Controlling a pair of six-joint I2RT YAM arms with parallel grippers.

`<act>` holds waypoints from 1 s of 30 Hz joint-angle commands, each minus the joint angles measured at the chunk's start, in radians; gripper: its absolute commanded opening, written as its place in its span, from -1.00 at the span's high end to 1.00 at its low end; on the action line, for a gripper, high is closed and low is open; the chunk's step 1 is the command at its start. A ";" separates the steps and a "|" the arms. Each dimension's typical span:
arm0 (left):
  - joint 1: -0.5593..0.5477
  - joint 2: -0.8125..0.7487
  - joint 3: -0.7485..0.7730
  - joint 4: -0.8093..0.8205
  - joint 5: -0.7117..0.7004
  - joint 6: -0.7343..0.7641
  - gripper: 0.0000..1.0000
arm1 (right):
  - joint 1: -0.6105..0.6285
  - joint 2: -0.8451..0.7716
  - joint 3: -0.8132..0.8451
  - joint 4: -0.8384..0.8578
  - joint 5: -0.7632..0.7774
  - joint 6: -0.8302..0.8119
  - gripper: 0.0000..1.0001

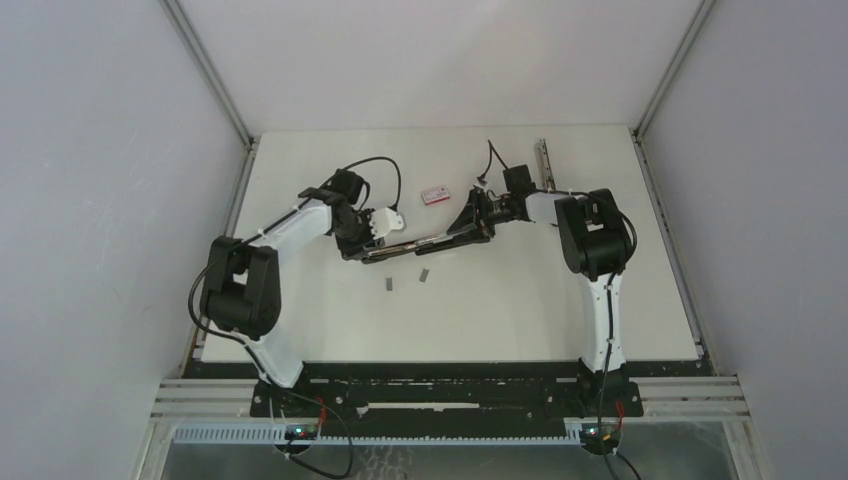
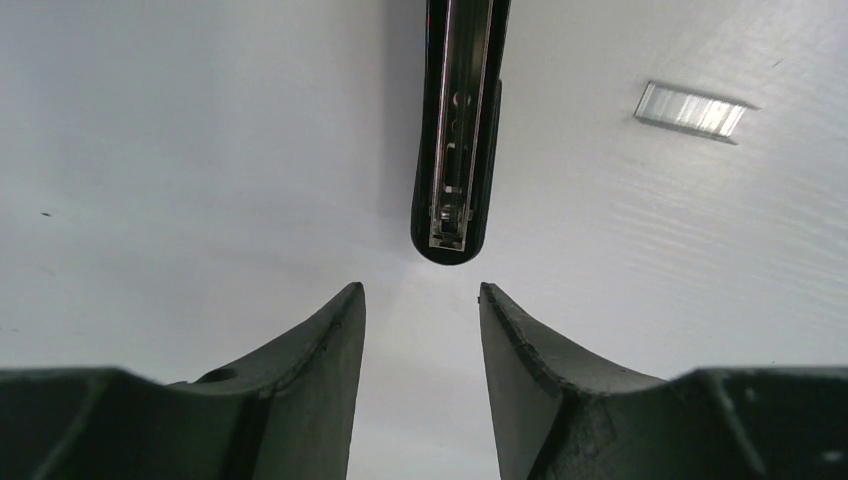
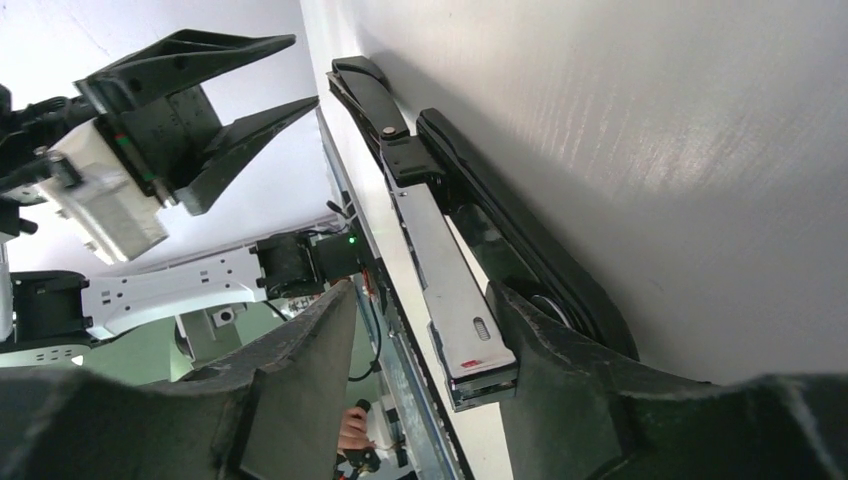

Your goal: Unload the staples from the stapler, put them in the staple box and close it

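Observation:
The black stapler (image 1: 425, 241) lies swung open flat between my two grippers. My left gripper (image 1: 368, 245) is open and empty just short of its left end. In the left wrist view the gripper (image 2: 420, 295) faces the stapler's tip (image 2: 455, 130), whose metal channel shows. One strip of staples (image 2: 692, 110) lies to its right. In the top view two strips of staples (image 1: 388, 284) (image 1: 423, 275) lie on the table in front of the stapler. My right gripper (image 1: 468, 225) is open at the stapler's right end. The metal magazine (image 3: 450, 290) rests against its right finger (image 3: 545, 360).
A small red-and-white box (image 1: 434, 195) sits behind the stapler. A thin metal strip (image 1: 543, 165) lies at the back right near the wall. The white table (image 1: 520, 310) ends at side rails and a dark front edge.

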 commanded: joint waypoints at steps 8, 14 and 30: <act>-0.070 -0.010 0.070 0.096 0.156 -0.004 -0.04 | -0.020 -0.046 0.031 -0.062 0.104 -0.101 -0.15; -0.106 0.088 0.148 0.065 0.141 0.014 -0.03 | -0.020 -0.043 0.033 -0.059 0.096 -0.099 -0.16; -0.132 0.205 0.202 0.021 0.128 0.006 0.14 | -0.020 -0.038 0.036 -0.054 0.086 -0.094 -0.17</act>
